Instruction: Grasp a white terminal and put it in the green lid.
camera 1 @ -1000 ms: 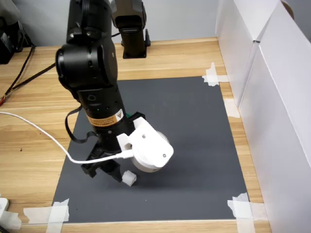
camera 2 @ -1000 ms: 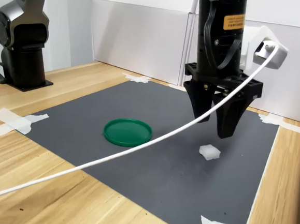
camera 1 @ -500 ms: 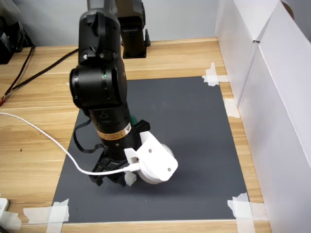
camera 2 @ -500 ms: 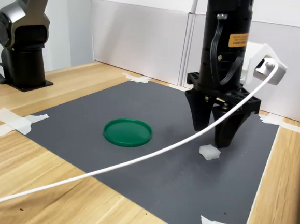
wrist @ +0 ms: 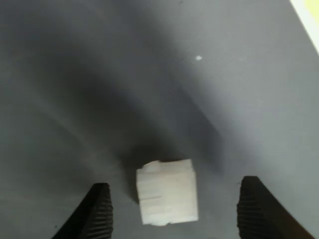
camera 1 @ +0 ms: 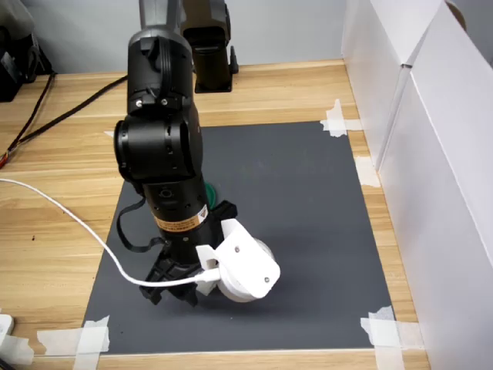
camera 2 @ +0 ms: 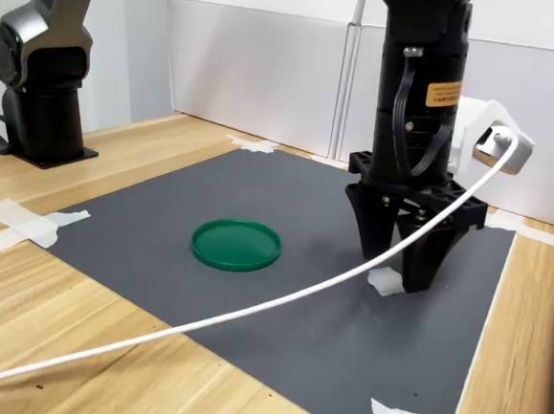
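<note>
**Jaws straddle the terminal on the mat**

Here your gripper (camera 2: 395,274) stands upright and low over the dark mat (camera 2: 287,198), jaws wide, one finger on each side of the white terminal (wrist: 167,190). In the wrist view the block sits between them on the mat, clear of both, so nothing is gripped yet. The green lid (camera 2: 237,244) lies flat, well apart towards the second exterior view's left, open for the drop.
</note>
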Available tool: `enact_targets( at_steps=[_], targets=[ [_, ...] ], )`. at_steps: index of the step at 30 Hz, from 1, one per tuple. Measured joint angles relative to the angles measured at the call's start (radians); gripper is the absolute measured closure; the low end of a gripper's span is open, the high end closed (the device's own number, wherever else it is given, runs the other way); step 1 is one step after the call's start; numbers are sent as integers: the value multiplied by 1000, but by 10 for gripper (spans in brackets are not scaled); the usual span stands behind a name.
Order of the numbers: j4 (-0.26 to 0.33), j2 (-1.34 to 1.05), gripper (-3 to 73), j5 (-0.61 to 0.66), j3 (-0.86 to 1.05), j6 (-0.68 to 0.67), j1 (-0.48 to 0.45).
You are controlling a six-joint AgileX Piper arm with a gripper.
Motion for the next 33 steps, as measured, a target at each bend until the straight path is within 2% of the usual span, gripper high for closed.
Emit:
enact_targets(
  at_steps=[19, 23, 28, 33],
  targets=[
    [3, 30, 87, 6, -3, 15, 0],
    [3, 30, 182, 14, -3, 16, 0],
    [3, 31, 412, 15, -3, 23, 0],
    [3, 24, 421, 15, -3, 24, 0]
  ],
)
